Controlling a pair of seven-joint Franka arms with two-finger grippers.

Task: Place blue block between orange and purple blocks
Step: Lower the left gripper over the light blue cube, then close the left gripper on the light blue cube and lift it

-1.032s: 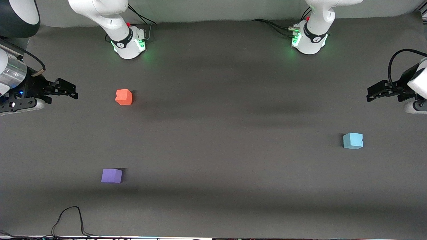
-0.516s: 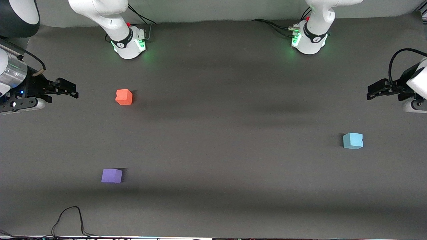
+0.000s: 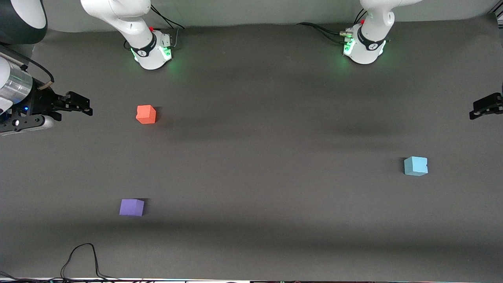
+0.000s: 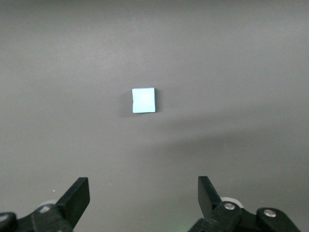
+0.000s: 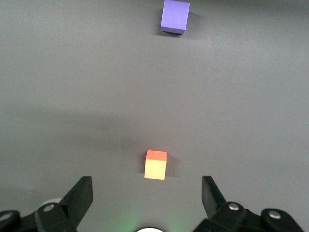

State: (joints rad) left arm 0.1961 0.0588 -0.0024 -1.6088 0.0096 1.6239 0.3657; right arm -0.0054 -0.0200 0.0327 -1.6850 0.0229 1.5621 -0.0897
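The blue block [image 3: 415, 165] sits on the dark mat toward the left arm's end of the table. The orange block [image 3: 145, 114] and the purple block [image 3: 131, 207] sit toward the right arm's end, the purple one nearer the front camera. My left gripper [image 3: 476, 110] hangs open and empty at the view's edge, up over the mat; its wrist view shows the blue block [image 4: 144, 100] well ahead of the open gripper [image 4: 144, 193]. My right gripper [image 3: 87, 108] is open and empty high above the mat; its wrist view shows the orange [image 5: 155, 165] and purple [image 5: 175, 16] blocks.
The two arm bases [image 3: 151, 49] [image 3: 363, 45] stand along the table edge farthest from the front camera. A black cable [image 3: 78, 257] loops on the mat at the near edge, by the right arm's end. Wide bare mat [image 3: 267, 157] lies between the blocks.
My left gripper has drawn outward toward the left arm's end of the table, now mostly past the view's edge. The right gripper and all three blocks have not moved.
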